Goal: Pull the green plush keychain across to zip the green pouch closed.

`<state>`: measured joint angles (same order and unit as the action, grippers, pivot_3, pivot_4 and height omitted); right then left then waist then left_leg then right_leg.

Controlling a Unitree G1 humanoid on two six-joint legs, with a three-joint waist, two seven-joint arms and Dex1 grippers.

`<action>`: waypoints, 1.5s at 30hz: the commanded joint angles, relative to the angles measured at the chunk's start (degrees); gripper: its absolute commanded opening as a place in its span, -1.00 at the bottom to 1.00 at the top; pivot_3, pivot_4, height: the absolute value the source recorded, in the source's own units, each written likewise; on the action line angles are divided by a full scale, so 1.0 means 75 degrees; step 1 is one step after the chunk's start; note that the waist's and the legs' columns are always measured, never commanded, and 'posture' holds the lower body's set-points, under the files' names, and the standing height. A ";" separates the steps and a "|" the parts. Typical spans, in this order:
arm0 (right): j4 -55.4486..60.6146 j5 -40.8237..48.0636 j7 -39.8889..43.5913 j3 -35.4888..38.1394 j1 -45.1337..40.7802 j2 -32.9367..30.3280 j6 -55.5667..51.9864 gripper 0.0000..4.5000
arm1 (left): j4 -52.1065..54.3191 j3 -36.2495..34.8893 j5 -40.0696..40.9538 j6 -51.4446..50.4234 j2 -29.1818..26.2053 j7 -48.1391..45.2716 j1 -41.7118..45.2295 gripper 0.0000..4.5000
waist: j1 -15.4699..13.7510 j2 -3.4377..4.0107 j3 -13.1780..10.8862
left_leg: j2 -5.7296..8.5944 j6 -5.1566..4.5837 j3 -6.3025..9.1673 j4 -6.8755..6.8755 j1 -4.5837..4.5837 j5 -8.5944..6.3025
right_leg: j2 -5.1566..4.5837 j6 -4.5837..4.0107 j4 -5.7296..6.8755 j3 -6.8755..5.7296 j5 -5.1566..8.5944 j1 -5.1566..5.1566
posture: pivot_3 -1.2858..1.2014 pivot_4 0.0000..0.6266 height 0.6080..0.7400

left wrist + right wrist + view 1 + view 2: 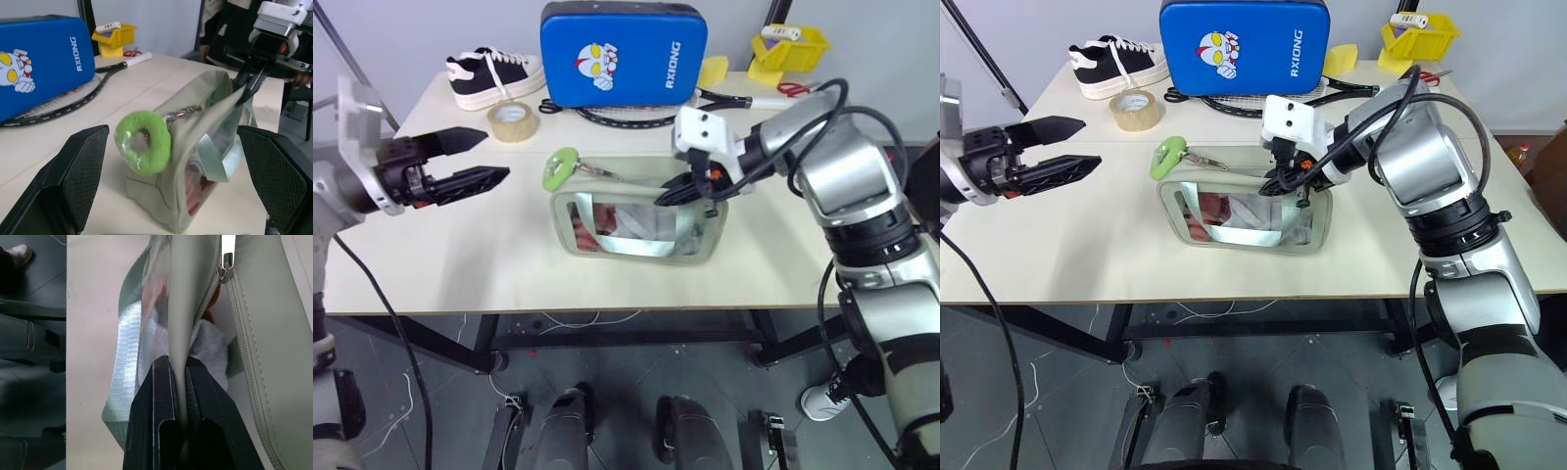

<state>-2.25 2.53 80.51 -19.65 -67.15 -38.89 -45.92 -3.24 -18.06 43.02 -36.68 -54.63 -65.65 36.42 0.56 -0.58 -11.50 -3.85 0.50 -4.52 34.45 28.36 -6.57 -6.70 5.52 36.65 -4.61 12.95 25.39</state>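
Green pouch [636, 217] upright mid-desk [460, 255], clear window facing camera; red and white contents inside, too blurred to name. Zipper partly open in right wrist view, white cloth beneath. Green plush keychain [560, 167] at pouch's left top corner, on zipper pull. Right gripper [677, 192] clamped on pouch's top edge near right end. Left gripper [480, 159] spread wide, left of keychain, apart. Blue padded case [623, 54] behind; yellow bin [790, 49] contents unclear.

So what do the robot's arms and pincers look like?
Both arms are silver-grey metal with black joint bands and loose black cables. Each ends in a white wrist block and a pincer of two black fingers: left pincer, right pincer. The finger pads are finely textured.
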 commanded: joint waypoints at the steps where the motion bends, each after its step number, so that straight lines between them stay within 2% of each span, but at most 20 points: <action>1: 0.0332 0.0082 -0.0276 0.0186 0.0122 -0.0196 0.0007 -0.83 | 0.0097 0.0052 -0.0057 0.0134 0.0015 -0.0085 0.0168 1.00 | 0.0003 0.0000 0.0000 | 0.0000 0.0000 0.0000 -0.0001 0.0000 0.0000 | 0.0000 0.0002 -0.0003 0.0000 -0.0001 -0.0002 | 0.03 -0.52 0.74; 4: 0.0270 0.0087 -0.0511 0.0302 0.0206 -0.0301 0.0108 -0.31 | 0.0135 0.0063 -0.0037 0.0109 0.0042 -0.0083 0.0170 1.00 | 0.0013 0.0000 0.0000 | 0.0000 -0.0001 -0.0001 0.0000 0.0002 0.0001 | 0.0000 0.0014 -0.0002 0.0000 -0.0008 0.0000 | 0.03 -0.52 0.74; 9: 0.0477 0.0394 -0.0616 0.0868 0.0234 -0.0895 0.0002 0.88 | 0.0250 0.0078 0.0017 0.0041 0.0116 -0.0057 0.0097 1.00 | -0.0013 0.0000 0.0000 | 0.0000 -0.0001 -0.0001 0.0000 0.0003 0.0001 | 0.0001 0.0019 -0.0001 0.0000 -0.0011 0.0000 | 0.03 -0.52 0.74; 10: 0.0605 0.0483 -0.0574 0.0954 0.0283 -0.1041 -0.0040 0.98 | 0.0253 0.0086 0.0012 0.0044 0.0135 -0.0052 0.0091 1.00 | -0.0020 0.0000 0.0000 | 0.0001 -0.0001 0.0000 0.0001 0.0003 0.0001 | 0.0000 0.0018 -0.0003 0.0000 -0.0010 -0.0001 | 0.03 -0.52 0.74; 16: 0.1586 0.0836 -0.0567 0.1152 0.1227 -0.1880 -0.0144 0.98 | 0.0136 0.0175 -0.0070 0.0083 0.0209 -0.0078 0.0160 1.00 | 0.0002 -0.0004 0.0002 | -0.0001 -0.0001 0.0001 0.0000 0.0000 -0.0001 | 0.0000 0.0000 -0.0018 0.0000 0.0000 -0.0009 | 0.03 -0.52 0.74; 19: 0.1521 0.0650 -0.0889 0.0994 0.1438 -0.1914 -0.0065 0.60 | 0.0002 0.0335 -0.0231 0.0180 0.0258 -0.0115 0.0262 1.00 | 0.0020 -0.0002 0.0001 | 0.0000 -0.0001 -0.0001 0.0001 0.0001 0.0000 | 0.0000 -0.0002 -0.0021 0.0000 -0.0001 -0.0008 | 0.03 -0.52 0.74; 25: 0.1392 0.0747 -0.1135 0.0981 0.1439 -0.1795 -0.0049 -0.81 | -0.0621 0.1141 -0.0945 0.0680 0.0555 -0.0426 0.0684 1.00 | -0.0008 -0.0003 0.0002 | 0.0000 -0.0002 -0.0001 0.0008 0.0003 0.0000 | 0.0000 -0.0003 -0.0021 0.0001 -0.0004 -0.0009 | 0.03 -0.52 0.74; 26: 0.1379 0.0751 -0.1152 0.0974 0.1444 -0.1798 -0.0032 -0.98 | -0.0779 0.1278 -0.1114 0.0823 0.0625 -0.0469 0.0761 1.00 | -0.0010 -0.0003 0.0002 | 0.0000 -0.0002 -0.0001 0.0014 0.0005 0.0000 | 0.0000 0.0001 -0.0021 0.0001 -0.0006 -0.0010 | 0.03 -0.52 0.74; 35: 0.1422 0.0837 -0.1219 0.0990 0.1549 -0.1842 0.0102 -0.98 | -0.3704 0.1352 -0.1775 0.1091 0.1646 0.0057 0.2491 1.00 | -0.0006 -0.0004 0.0002 | -0.0002 -0.0035 0.0000 0.0076 0.0019 -0.0021 | -0.0001 0.0007 -0.0017 0.0000 -0.0009 -0.0025 | 0.03 -0.52 0.74; 43: 0.1536 0.0938 -0.1280 0.1074 0.1607 -0.1913 0.0092 -0.98 | -0.5021 0.1497 -0.2169 0.1126 0.2153 0.0110 0.3013 1.00 | -0.0003 -0.0004 0.0002 | -0.0002 -0.0039 0.0001 0.0086 0.0021 -0.0020 | -0.0001 0.0019 -0.0005 0.0000 -0.0015 -0.0024 | 0.03 -0.52 0.74; 45: 0.1509 0.0957 -0.1315 0.1084 0.1581 -0.1925 0.0081 -1.00 | -0.5082 0.1577 -0.2271 0.1107 0.2312 0.0064 0.3027 0.74 | -0.0011 -0.0004 0.0002 | -0.0002 -0.0039 0.0002 0.0089 0.0021 -0.0021 | -0.0001 0.0019 -0.0005 0.0000 -0.0014 -0.0026 | 0.03 -0.52 0.74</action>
<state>7.60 9.30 71.20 -13.35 -54.52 -52.51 -45.77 -41.90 -5.94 26.46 -28.46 -37.46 -64.94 57.06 0.48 -0.61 -11.48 -3.86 0.21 -4.50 35.12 28.51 -6.73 -6.72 5.66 36.62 -4.61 12.85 25.19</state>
